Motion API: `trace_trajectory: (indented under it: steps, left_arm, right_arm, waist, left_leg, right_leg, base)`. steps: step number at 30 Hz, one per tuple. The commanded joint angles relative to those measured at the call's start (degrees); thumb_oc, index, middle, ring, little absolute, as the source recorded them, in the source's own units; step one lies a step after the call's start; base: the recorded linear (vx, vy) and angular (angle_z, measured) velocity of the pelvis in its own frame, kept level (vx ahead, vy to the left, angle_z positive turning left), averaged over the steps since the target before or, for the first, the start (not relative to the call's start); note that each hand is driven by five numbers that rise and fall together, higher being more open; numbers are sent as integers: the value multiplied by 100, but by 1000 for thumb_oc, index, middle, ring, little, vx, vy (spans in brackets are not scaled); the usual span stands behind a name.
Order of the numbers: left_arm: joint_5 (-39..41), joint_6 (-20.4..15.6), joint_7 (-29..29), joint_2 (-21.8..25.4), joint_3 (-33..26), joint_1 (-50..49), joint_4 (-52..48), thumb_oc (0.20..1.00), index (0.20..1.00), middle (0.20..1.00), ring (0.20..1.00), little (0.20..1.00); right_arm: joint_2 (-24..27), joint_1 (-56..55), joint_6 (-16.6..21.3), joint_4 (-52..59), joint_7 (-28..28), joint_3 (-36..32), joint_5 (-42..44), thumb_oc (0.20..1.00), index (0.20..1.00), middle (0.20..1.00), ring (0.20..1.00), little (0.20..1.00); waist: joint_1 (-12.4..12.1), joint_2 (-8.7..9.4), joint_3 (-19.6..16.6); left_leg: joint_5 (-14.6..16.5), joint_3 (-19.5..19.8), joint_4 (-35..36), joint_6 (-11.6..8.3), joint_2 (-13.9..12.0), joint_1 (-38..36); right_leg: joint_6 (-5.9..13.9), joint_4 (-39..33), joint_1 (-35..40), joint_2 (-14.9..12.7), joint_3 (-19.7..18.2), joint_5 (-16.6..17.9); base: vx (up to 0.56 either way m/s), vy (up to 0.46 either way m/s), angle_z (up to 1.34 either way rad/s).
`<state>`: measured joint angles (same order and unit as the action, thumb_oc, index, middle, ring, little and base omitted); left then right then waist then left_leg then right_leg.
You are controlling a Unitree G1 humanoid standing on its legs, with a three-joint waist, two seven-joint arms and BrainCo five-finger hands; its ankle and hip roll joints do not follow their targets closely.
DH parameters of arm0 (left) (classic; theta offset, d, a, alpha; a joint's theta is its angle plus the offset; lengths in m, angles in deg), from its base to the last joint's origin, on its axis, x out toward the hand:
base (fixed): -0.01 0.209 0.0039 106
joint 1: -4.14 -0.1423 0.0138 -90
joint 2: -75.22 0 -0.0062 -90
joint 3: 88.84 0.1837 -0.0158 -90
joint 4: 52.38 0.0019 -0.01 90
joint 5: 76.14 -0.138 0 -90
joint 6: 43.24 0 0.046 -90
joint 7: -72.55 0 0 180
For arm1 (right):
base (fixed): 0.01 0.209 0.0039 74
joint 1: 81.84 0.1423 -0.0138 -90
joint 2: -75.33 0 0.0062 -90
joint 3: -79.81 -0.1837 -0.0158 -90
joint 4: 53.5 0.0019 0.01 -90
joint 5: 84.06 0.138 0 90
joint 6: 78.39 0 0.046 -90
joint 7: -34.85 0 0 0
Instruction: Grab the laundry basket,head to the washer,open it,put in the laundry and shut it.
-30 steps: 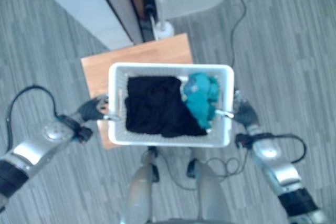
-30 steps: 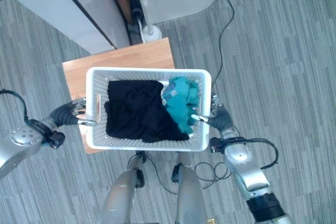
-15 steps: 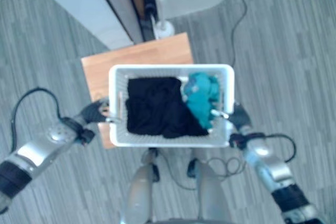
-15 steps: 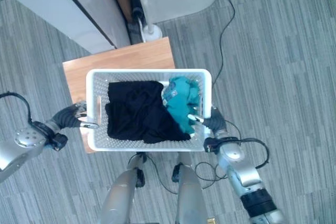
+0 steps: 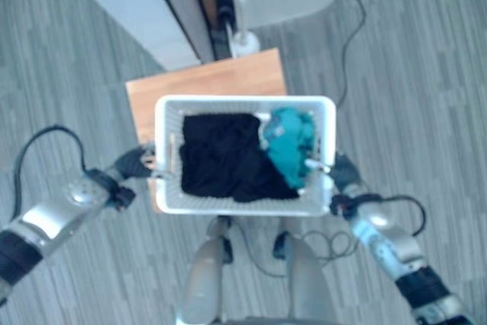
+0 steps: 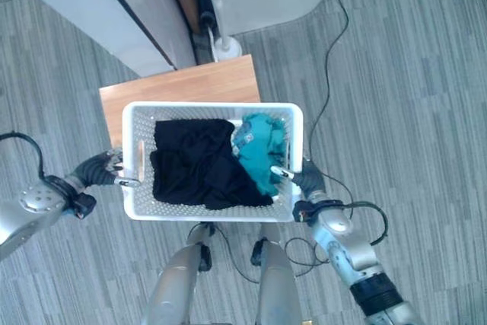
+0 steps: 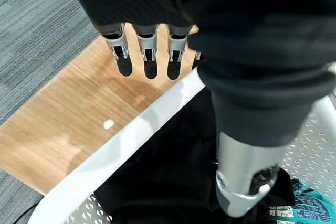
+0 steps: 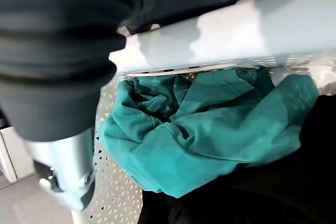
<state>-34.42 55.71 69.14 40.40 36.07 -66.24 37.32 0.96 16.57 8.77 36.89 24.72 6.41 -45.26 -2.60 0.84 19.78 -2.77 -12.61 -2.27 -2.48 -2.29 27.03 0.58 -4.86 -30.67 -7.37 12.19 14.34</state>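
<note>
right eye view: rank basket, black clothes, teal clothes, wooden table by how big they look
1. Basket
2. Black clothes
3. Teal clothes
Wooden table: mostly hidden under the basket, so unranked; its visible part looks roughly like the teal clothes.

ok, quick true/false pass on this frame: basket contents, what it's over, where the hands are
1. The white laundry basket holds a black garment and a teal one. True.
2. The teal garment lies at the robot's left end of the basket. False: it lies at the right end, by the right hand.
3. The basket is over a wooden table. True.
4. Both hands are at one end. False: the left hand is at the left end, the right hand at the right end.
5. The basket is empty. False: both garments are in it.
</note>
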Motion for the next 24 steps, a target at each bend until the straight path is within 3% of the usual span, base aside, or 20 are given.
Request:
trace_trajectory:
  steps: [1, 11, 24]
  left_arm:
    - [-83, -438, 157, -158, 340, 283, -711, 1000, 1000, 1000, 1000, 1000]
    - [-308, -453, 110, -724, 329, 599, -402, 1000, 1000, 1000, 1000, 1000]
    - [-273, -495, 87, -885, 576, 887, -359, 1000, 1000, 1000, 1000, 1000]
  right_arm:
    - [-384, 268, 174, 606, 417, 886, 210, 1000, 1000, 1000, 1000, 1000]
    - [-364, 434, 161, 682, 391, 846, 9, 1000, 1000, 1000, 1000, 1000]
    - [-479, 1076, 160, 598, 414, 1259, 170, 1000, 1000, 1000, 1000, 1000]
  waist:
    - [-21, -314, -191]
    - [-24, -330, -171]
    - [-107, -411, -210]
  left_leg:
    - [-360, 874, 711, 36, 22, 178]
    - [-380, 903, 727, 44, 61, 255]
    - [-386, 931, 727, 44, 160, 404]
  right_leg:
    - [757, 523, 14, -400, 313, -715]
    - [753, 540, -56, -420, 344, -705]
    - [789, 523, -157, -466, 392, -640]
  base:
    - [0, 0, 0]
    - [-3, 2, 1]
    - [-1, 6, 2]
